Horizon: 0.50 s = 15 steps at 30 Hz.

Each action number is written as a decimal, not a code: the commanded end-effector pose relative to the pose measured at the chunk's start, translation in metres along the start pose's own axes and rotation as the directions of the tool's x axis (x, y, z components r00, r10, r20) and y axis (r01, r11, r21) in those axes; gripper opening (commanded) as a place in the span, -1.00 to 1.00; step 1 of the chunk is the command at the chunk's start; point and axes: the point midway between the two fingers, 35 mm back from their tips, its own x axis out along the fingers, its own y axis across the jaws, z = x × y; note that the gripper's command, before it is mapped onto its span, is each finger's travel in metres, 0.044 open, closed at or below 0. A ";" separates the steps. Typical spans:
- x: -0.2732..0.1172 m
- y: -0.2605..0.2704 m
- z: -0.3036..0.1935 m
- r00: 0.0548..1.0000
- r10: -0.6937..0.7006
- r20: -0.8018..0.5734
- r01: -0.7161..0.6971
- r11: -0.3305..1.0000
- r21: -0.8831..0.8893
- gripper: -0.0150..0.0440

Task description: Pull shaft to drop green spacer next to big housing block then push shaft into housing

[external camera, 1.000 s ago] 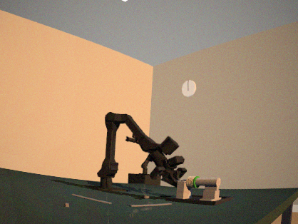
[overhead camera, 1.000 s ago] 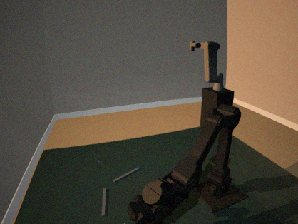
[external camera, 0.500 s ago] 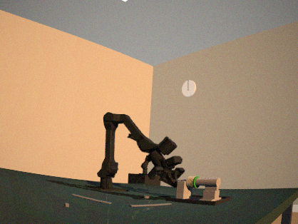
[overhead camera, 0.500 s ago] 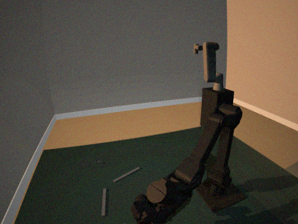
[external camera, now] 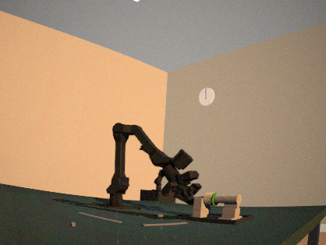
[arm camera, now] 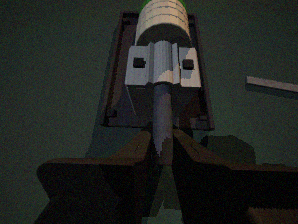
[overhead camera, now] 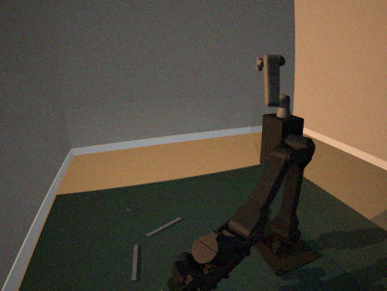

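From the top, the arm (overhead camera: 252, 210) reached toward seven o'clock over the green tabletop (overhead camera: 99, 208) (external camera: 43, 211) (arm camera: 45, 60). In the exterior view, the green spacer (external camera: 212, 199) (arm camera: 183, 3) sat on the shaft line, against the big housing block (external camera: 233, 200) at three o'clock. In the wrist view, the pincer (arm camera: 159, 126) gripped the shaft (arm camera: 162, 112), which ran toward twelve o'clock through the white support (arm camera: 162, 65).

The top view looks down obliquely across the worktop (overhead camera: 102, 208) (external camera: 47, 211) (arm camera: 50, 60) towards a wall corner; the exterior view looks from low and farther back, worktop along the bottom. Both share the arm (overhead camera: 264, 195) (external camera: 120, 156). The wrist view faces down close over the gripper (arm camera: 162, 145).
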 end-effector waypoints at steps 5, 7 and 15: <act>-0.001 0.000 -0.001 1.000 0.000 0.000 0.000 1.000 0.003 -0.49; -0.001 0.000 -0.001 1.000 0.000 0.000 0.000 1.000 0.003 -0.49; -0.002 0.000 -0.002 1.000 0.000 0.000 0.000 1.000 0.003 -0.49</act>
